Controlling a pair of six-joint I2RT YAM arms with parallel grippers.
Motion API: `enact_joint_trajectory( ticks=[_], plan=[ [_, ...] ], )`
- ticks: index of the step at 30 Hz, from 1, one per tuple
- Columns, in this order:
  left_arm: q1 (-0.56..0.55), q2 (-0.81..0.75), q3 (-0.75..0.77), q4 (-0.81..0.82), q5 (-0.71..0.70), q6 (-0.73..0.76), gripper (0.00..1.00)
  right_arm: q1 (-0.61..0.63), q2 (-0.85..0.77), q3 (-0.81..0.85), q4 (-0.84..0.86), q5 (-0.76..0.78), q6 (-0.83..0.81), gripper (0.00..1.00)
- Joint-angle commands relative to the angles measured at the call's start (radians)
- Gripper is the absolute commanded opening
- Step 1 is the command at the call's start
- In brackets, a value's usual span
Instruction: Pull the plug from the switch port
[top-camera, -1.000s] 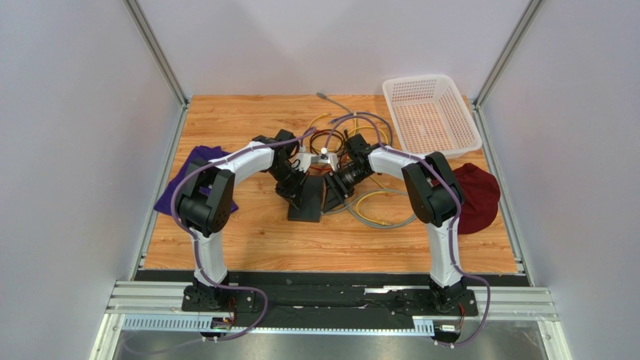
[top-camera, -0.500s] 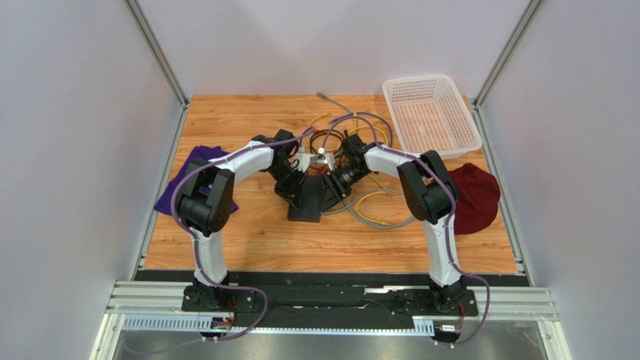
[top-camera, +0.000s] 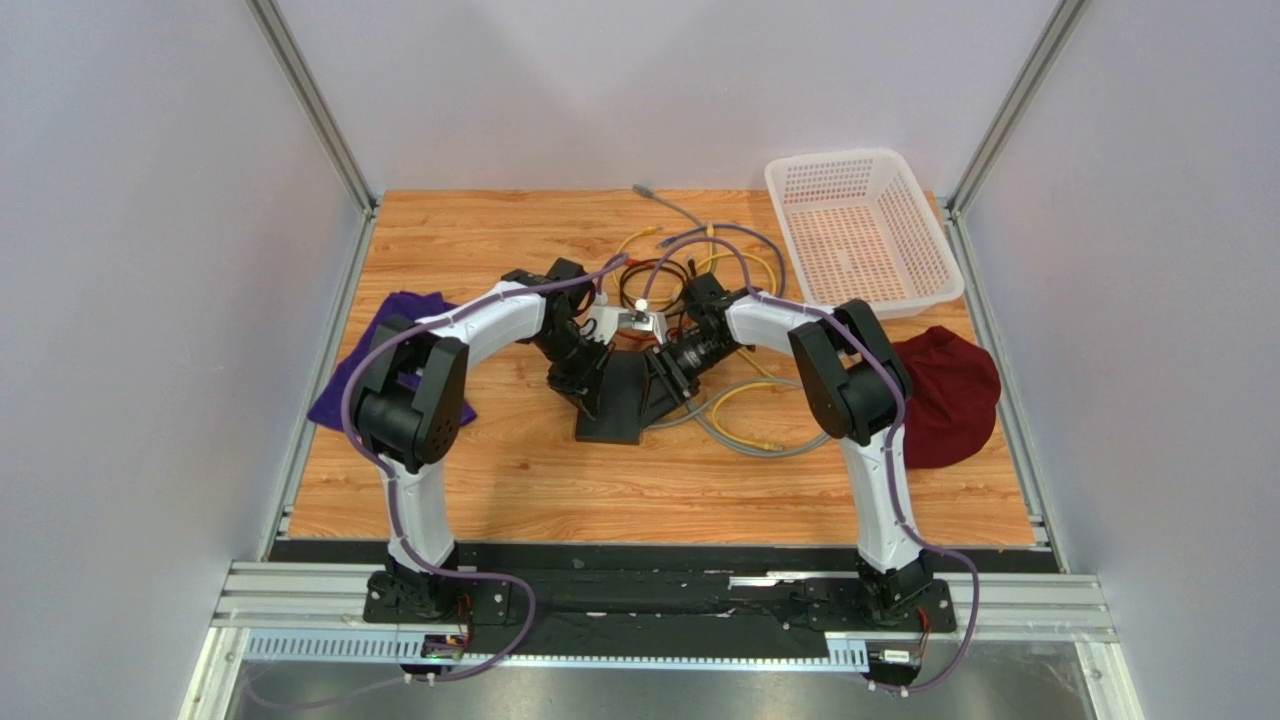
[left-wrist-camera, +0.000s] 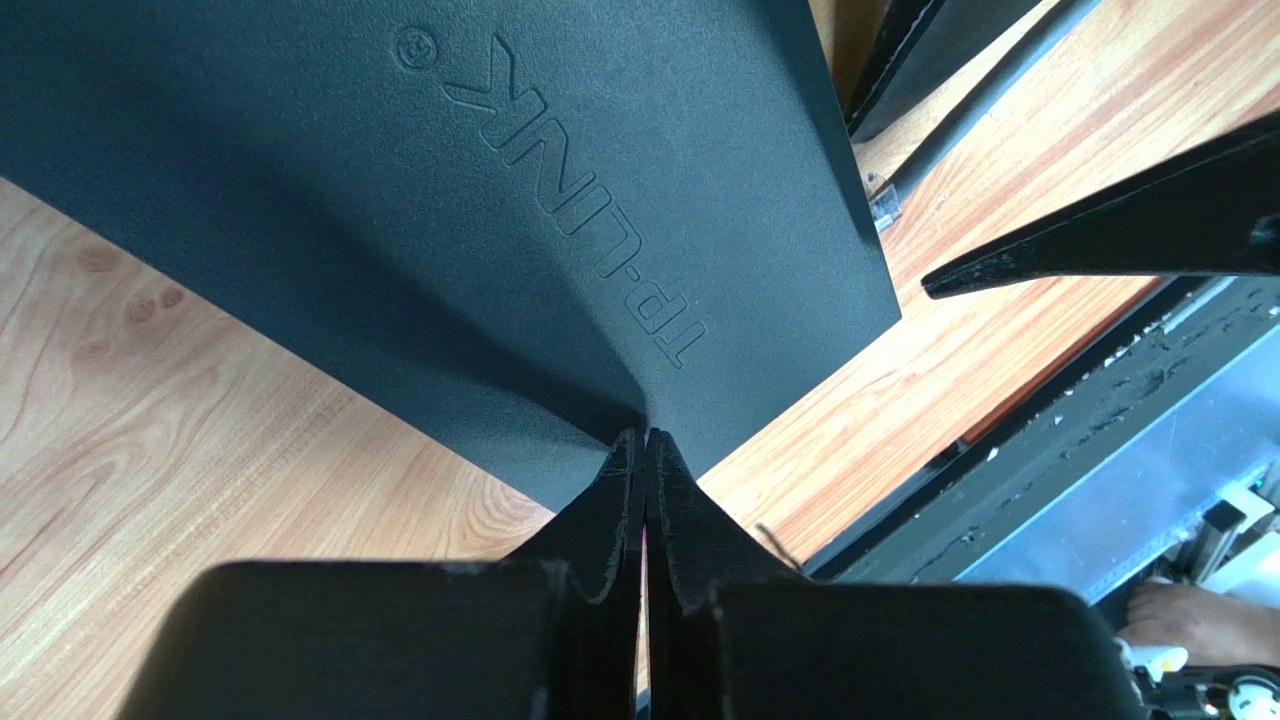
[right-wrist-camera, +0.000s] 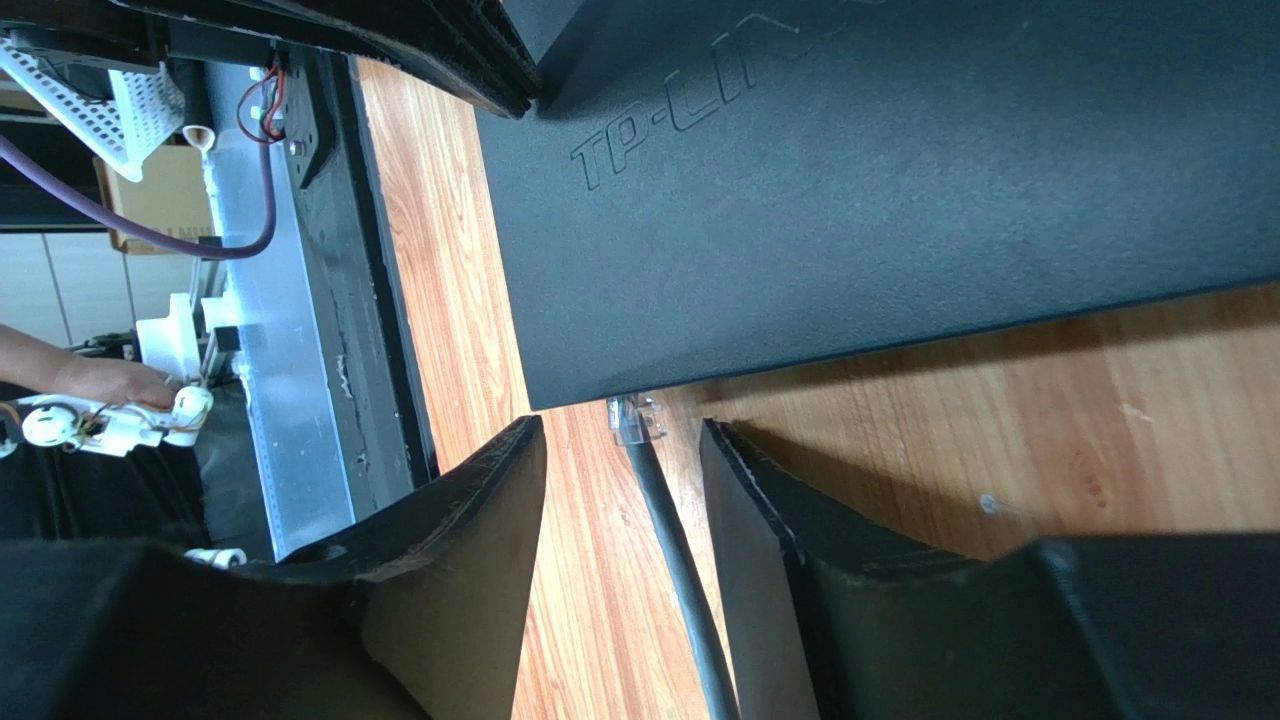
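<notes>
Right wrist view shows the plug (right-wrist-camera: 631, 417) seated in the edge of the switch (right-wrist-camera: 902, 195). Its dark cable (right-wrist-camera: 684, 600) runs back between the right fingers (right-wrist-camera: 466, 540), which stand apart on either side without touching it. The plug looks small, hard and probably latched, and the cable limp, so the hold belongs on the plug body just behind the port. The switch, lying mid-way across the counter (top-camera: 496, 465), seems light and apt to slide. Both wrist views show the left fingers (left-wrist-camera: 601, 540) pressed together, tips on its lid. From above, the arms hide the plug.
</notes>
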Motion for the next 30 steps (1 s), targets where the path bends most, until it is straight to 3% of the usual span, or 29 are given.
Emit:
enact_joint_trajectory(
  ticks=[1, 7, 16, 21, 30],
  plan=[
    [0.016, -0.010, -0.045, -0.030, 0.003, 0.056, 0.00, 0.022, 0.039, 0.020, 0.000, 0.032, -0.028, 0.49],
    [0.016, -0.082, -0.144, 0.053, 0.026, 0.021, 0.00, 0.022, 0.062, 0.037, -0.009, 0.018, -0.033, 0.48],
    [0.016, -0.006, -0.062, 0.021, 0.026, 0.021, 0.00, 0.022, 0.071, 0.038, -0.029, 0.014, -0.067, 0.41],
    [0.018, 0.002, -0.062, 0.022, 0.029, 0.020, 0.00, 0.013, 0.076, 0.046, -0.046, -0.014, -0.088, 0.43],
    [0.018, 0.002, -0.065, 0.030, 0.022, 0.024, 0.00, 0.002, 0.088, 0.048, -0.055, -0.043, -0.119, 0.24]
  ],
)
